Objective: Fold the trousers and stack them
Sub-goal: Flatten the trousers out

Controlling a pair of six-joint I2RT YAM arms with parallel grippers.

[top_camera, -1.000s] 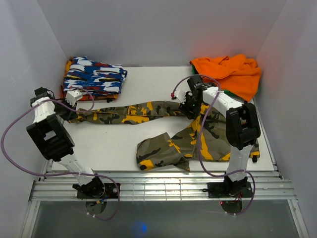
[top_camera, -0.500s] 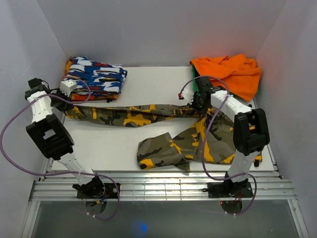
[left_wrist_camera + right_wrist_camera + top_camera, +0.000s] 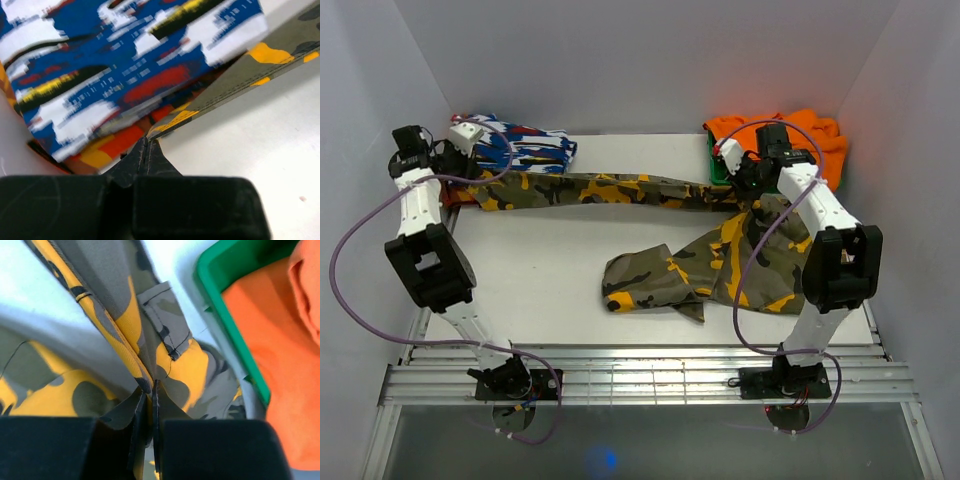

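Item: camouflage trousers [image 3: 620,190], one leg stretched along the far side of the table [image 3: 570,270] between left gripper [image 3: 148,145], pinching a hem corner, and right gripper [image 3: 148,392], pinching a pocket-side seam; likely risk: the thin hem slips free, or the leg drags the patterned stack [image 3: 125,65].

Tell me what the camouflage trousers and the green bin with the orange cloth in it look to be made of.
Trousers: woven cloth, probably cotton, matte. Stitched seams, a sewn pocket flap and soft creases show. Green bin: likely moulded plastic, since its rim looks smooth, rigid and evenly coloured.
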